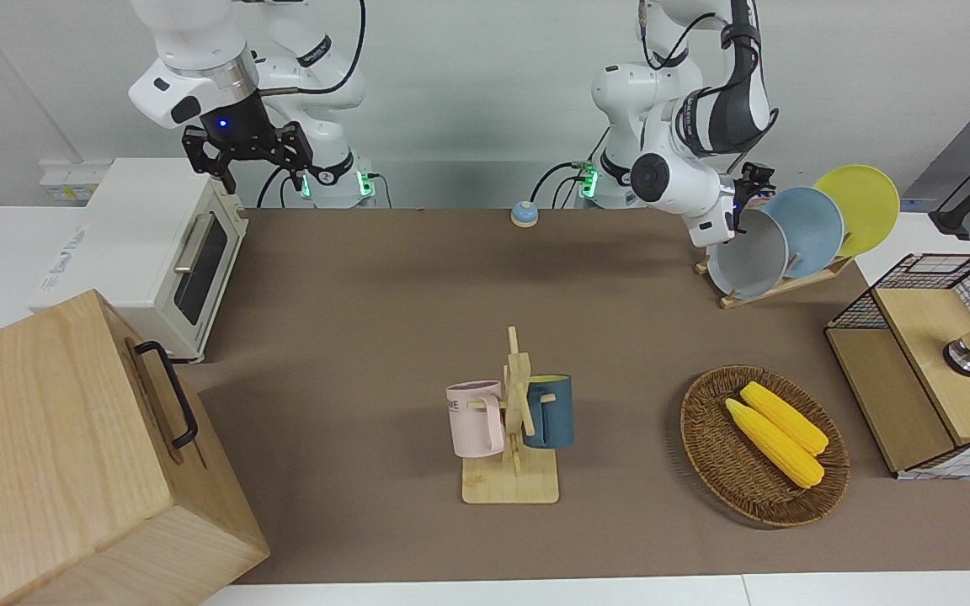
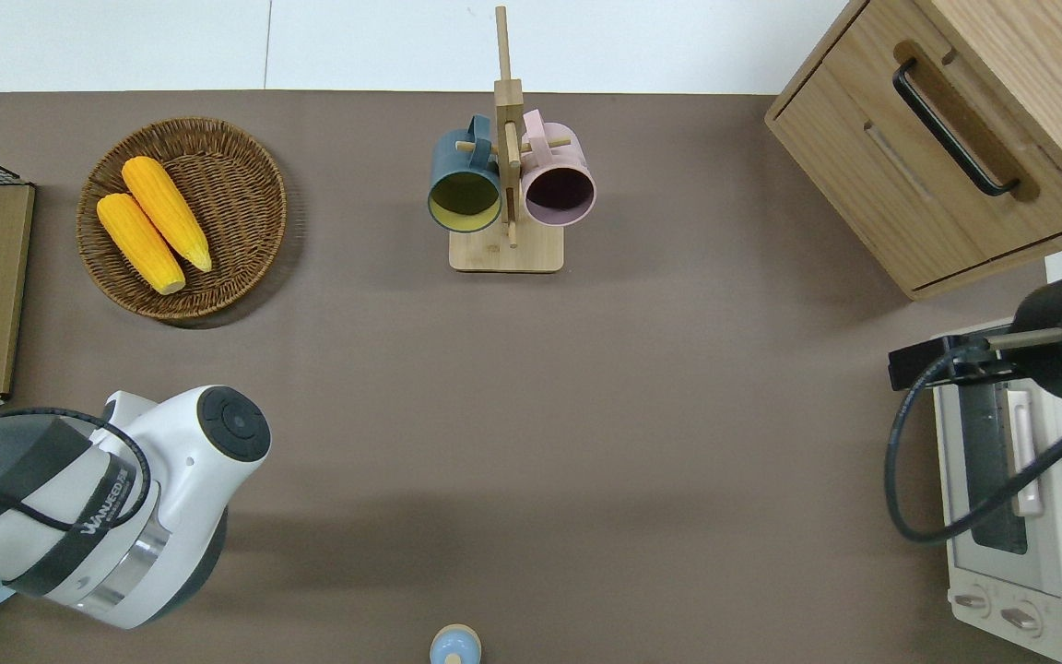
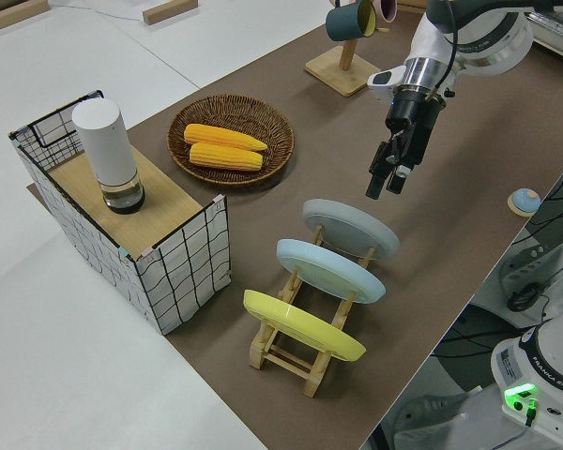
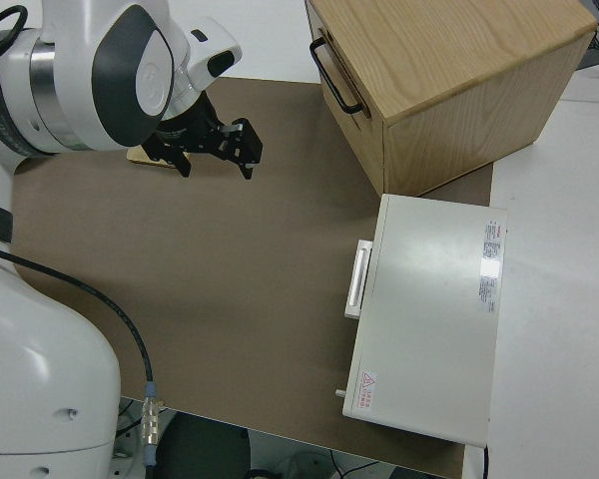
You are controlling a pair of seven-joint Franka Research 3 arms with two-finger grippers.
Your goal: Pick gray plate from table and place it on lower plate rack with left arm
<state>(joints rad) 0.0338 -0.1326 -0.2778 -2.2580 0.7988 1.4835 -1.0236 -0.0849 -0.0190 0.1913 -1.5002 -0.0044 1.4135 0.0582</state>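
Left side view: gray plate (image 3: pixel 351 229) standing tilted in the lower plate rack (image 3: pixel 311 339), in the slot at the end toward the table's middle, sky-blue plate (image 3: pixel 330 270) in the next slot and yellow plate (image 3: pixel 303 325) in the last, left gripper (image 3: pixel 387 178) up in the air just beside the gray plate with fingers wide apart and clamped on nothing. Farther from the robots, wicker basket (image 2: pixel 245 157) holding two corn cobs (image 2: pixel 154 223); wooden mug stand (image 2: pixel 506 251) carrying a dark blue mug (image 2: pixel 464 181) and a pink mug (image 2: pixel 559 177), lettering on the pink one too small to read. Right arm parked, right gripper (image 1: pixel 247 152) with fingers wide apart; "WANJEED" printed on the left arm (image 2: pixel 79 516).
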